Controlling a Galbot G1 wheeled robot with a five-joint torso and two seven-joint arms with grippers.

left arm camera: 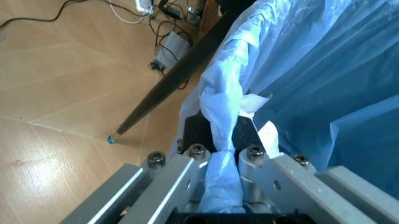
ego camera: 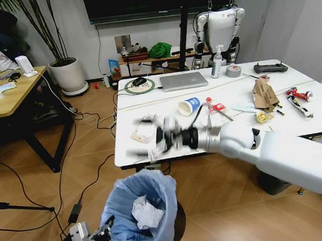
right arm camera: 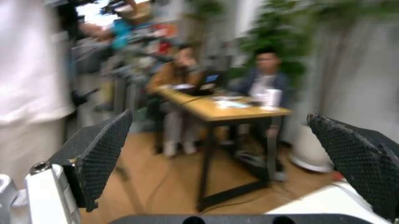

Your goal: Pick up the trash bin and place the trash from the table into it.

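The trash bin, lined with a crinkly light-blue bag, hangs low in front of the table with a crumpled white wrapper inside. My left gripper is shut on the bag's rim; its fingers pinch the plastic. My right gripper is blurred above the table's near left edge, close to a flat packet. In the right wrist view its fingers stand wide apart, and the right gripper holds nothing. On the table lie a blue-white cup, a red-white pack, brown cardboard and a yellow scrap.
A silver laptop, a tape roll, a pump bottle and a black controller sit at the table's far side. A wooden desk stands at the left. Cables run over the floor.
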